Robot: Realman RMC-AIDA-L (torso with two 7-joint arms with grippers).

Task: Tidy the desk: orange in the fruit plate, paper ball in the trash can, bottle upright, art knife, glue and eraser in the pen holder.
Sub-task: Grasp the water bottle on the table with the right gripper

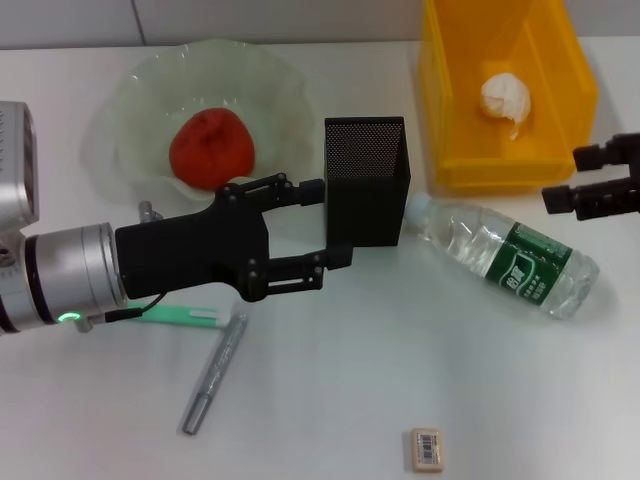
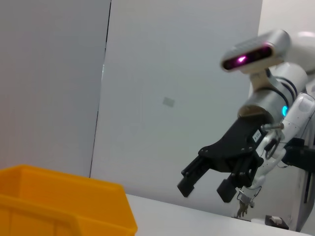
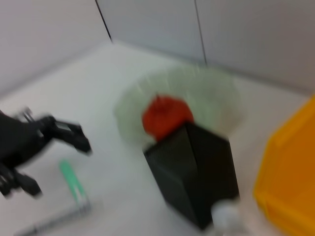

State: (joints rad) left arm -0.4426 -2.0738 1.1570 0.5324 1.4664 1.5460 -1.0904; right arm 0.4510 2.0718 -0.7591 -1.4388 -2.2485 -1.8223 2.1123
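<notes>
Fruit and paper look settled: the round reddish-orange fruit [image 1: 211, 147] lies in the wavy-rimmed pale-green glass bowl [image 1: 130, 110], and the crumpled white paper ball [image 1: 507, 98] sits inside the bright yellow rectangular plastic bin [image 1: 455, 150]. The clear plastic water bottle with the green label [image 1: 505, 257] lies on its side on the white tabletop [image 1: 330, 400], its cap pointing toward the tall square black mesh cup [image 1: 365, 180] and close to it. The right claw [image 1: 592, 178] hovers just beyond the bottle's base, fingers spread and holding nothing; standing the bottle up looks like its job. A sound way would be to come down across the labelled middle, close firmly, then swing the base down clear of both cup and bin.

The left claw [image 1: 322, 226] hangs open and empty beside the mesh cup, above a green stick-shaped item [image 1: 185, 316] and a slim grey pen-like tool [image 1: 213, 372]. The small beige block with a barcode label [image 1: 427, 448] lies well apart, near the front edge. Each slim piece wants a pinch across its narrow width.
</notes>
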